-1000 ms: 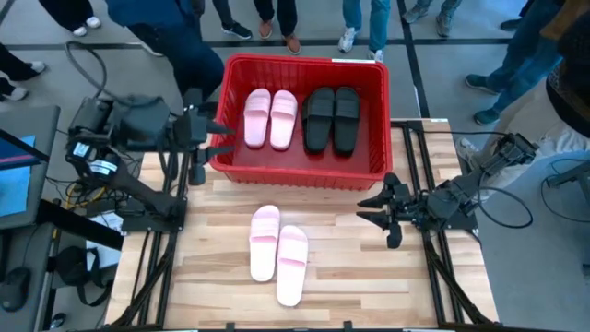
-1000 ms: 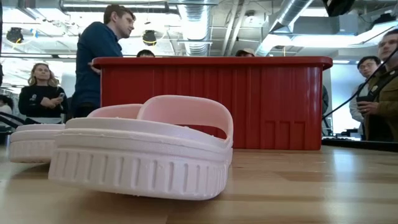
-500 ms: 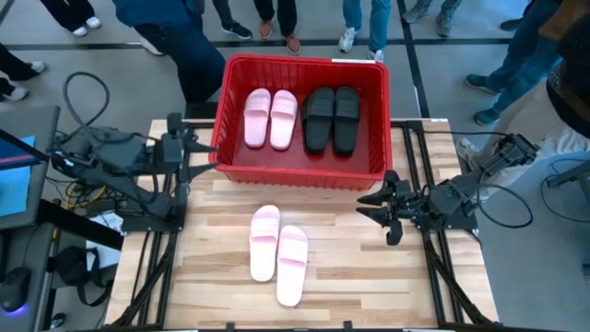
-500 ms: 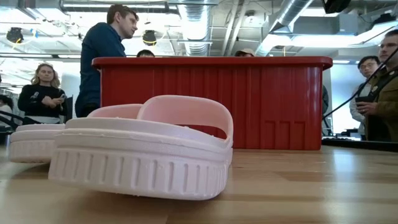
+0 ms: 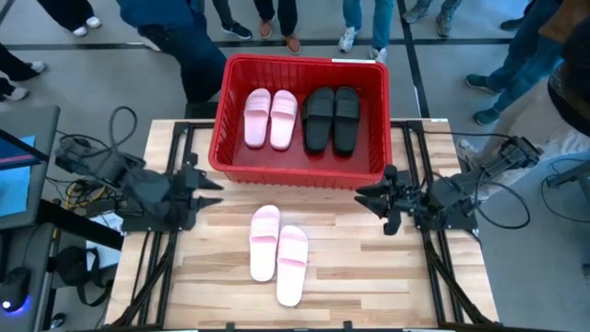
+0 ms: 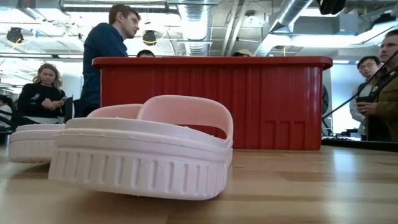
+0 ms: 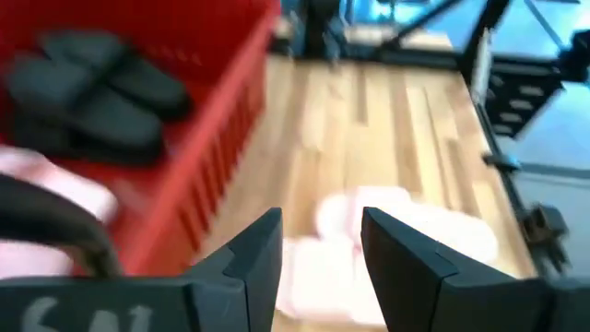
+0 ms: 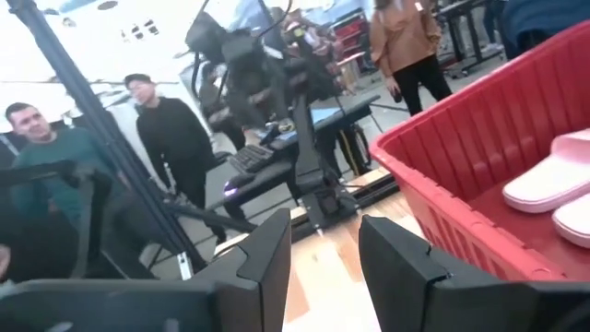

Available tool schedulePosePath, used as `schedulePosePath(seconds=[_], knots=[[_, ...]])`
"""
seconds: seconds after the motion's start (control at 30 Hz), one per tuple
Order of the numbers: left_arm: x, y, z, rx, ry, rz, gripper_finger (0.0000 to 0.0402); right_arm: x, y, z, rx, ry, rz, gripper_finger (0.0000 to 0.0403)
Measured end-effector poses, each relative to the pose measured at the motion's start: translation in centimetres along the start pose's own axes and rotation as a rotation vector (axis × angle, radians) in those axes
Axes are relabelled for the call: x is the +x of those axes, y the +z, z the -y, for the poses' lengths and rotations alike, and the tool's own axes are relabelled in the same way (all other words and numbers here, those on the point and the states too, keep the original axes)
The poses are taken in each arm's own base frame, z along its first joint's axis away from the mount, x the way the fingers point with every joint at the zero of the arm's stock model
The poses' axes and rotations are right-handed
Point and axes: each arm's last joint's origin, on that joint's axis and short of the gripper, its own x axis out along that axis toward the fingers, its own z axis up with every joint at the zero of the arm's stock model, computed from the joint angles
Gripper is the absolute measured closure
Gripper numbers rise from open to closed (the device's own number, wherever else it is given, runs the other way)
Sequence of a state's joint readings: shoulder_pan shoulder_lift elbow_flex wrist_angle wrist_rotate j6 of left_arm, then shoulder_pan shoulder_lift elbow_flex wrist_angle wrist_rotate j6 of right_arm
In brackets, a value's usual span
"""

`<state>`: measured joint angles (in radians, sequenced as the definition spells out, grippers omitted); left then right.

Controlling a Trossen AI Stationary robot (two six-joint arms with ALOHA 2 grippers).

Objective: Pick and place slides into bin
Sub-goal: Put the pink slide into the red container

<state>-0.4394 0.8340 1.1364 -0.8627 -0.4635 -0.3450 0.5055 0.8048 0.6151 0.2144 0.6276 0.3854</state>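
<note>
This is a robotics lab or demo floor in an open industrial hall. In the low view, exposed silver ducts (image 6: 292,15) and pipes run under a bare ceiling. A wooden desk (image 5: 332,277) sits on a black metal frame (image 5: 171,231), with loose cables (image 5: 92,152) trailing off its left side beside a lit screen (image 5: 14,180). Onlookers (image 6: 102,56) stand around the far edge on a grey floor (image 5: 442,65), and more people (image 8: 175,148) gather among equipment stands in the right wrist view.

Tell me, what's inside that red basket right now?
The red basket holds four slides side by side: a pink pair and a black pair. Whatever lies beneath them is hidden.
</note>
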Motion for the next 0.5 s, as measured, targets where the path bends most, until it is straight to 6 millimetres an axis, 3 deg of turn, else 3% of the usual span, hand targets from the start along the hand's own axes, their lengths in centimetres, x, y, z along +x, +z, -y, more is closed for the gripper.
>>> schedulePosePath(seconds=[0.17, 0.3, 0.5], knots=[[2.1, -1.9, 1.0, -0.002, -0.144, -0.146, 0.0264, 0.2, 0.0, 0.3, -0.005, 0.007, -0.009, 0.0285], [4.0, -3.0, 2.0, -0.100, -0.200, -0.268, 0.0264, 0.2, -0.1, 0.3, -0.014, 0.017, -0.028, 0.0285], [6.5, -4.2, 4.2, 0.030, -0.173, -0.358, 0.0264, 0.2, -0.2, 0.4, -0.022, 0.017, -0.038, 0.0285]])
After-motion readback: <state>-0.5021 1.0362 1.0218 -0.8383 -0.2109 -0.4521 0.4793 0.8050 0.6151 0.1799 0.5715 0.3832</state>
